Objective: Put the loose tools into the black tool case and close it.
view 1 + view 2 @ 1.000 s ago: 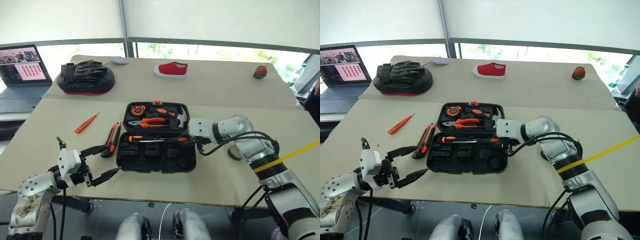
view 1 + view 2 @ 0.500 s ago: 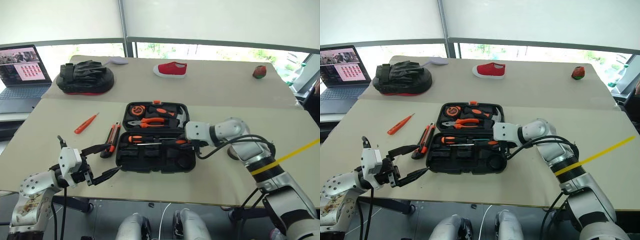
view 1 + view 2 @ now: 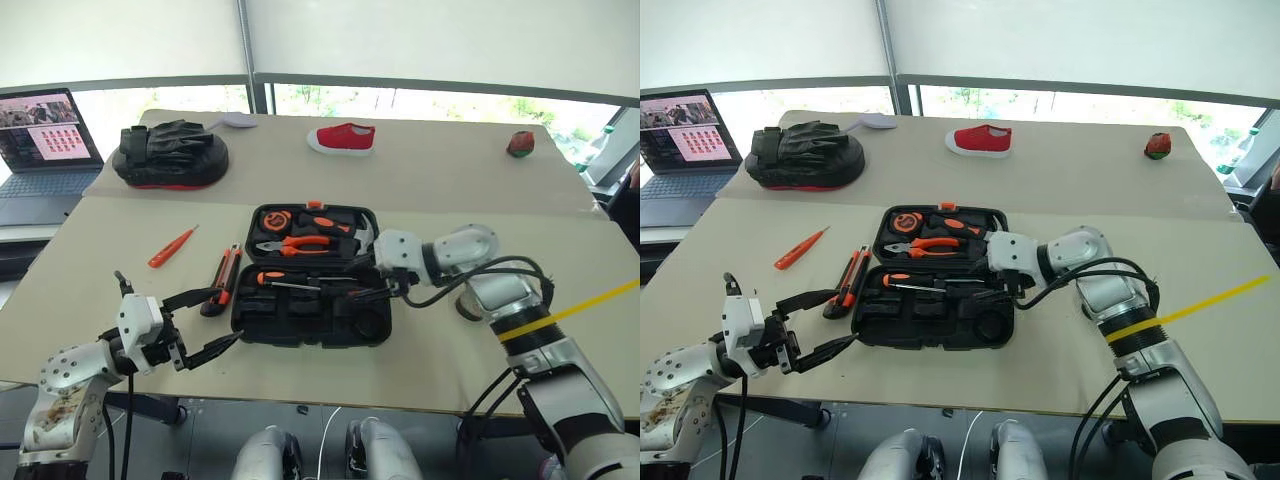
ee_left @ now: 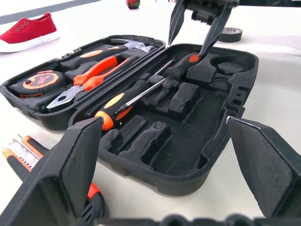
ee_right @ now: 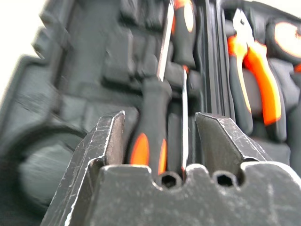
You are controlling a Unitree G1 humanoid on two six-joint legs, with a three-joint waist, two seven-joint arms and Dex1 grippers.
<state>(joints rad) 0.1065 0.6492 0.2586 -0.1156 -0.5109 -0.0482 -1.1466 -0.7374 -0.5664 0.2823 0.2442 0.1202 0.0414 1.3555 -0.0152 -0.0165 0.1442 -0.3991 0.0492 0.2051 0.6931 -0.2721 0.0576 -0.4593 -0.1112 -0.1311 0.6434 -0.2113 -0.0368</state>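
Note:
The black tool case lies open mid-table. Two screwdrivers with orange-black handles rest in its near half, one on the left and one on the right. My right gripper hovers open just above the right one's handle, its fingers on either side of it. An orange-black utility knife lies left of the case, and a slim orange screwdriver lies farther left. A dark tape roll sits on the table right of the case. My left gripper stands open at the case's near left corner.
Pliers, a tape measure and a hammer fill the case's far half. A black mitt, a laptop, a red shoe and a small red-green object lie at the back.
My right gripper has opened and risen slightly, letting go of the screwdriver, which now lies in the case. The left gripper has not moved.

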